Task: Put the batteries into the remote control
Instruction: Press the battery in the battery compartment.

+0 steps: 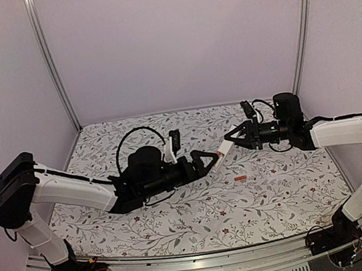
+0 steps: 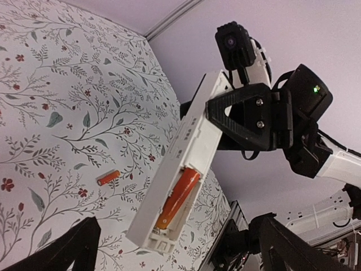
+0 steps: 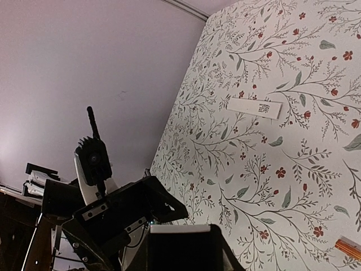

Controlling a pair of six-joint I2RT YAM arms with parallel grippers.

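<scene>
Remote control [image 2: 189,152] is up in the air off the table [image 1: 146,224], tilted. The right gripper [image 1: 233,139] pinches it near its far end, black fingers [image 2: 242,121] clamped across its width. The back compartment [image 2: 169,217] is open and faces the left wrist cam. One seated battery [image 2: 179,197] sits in one slot. The slot beside it looks empty, but that's hard to confirm at this angle. The loose battery [image 2: 107,178] lies flat on the table, well apart from the remote, with nothing touching it. Left gripper [image 1: 210,160] is spread wide, holds nothing and hovers just short of the remote's free end. A white strip [image 3: 254,107] with a printed label lies flat on the table, likely the compartment cover.

Handling: the remote looks light and is rigid plastic with smooth sides, so it could pivot in a narrow pinch. It's best held across the long edges, clear of the open bay. The loose battery is small, hard and round, so it will roll. Take it across mid-barrel. Seating it probably means pushing against a spring contact, which could twist the remote in the right grip. Task is about halfway by my read.
</scene>
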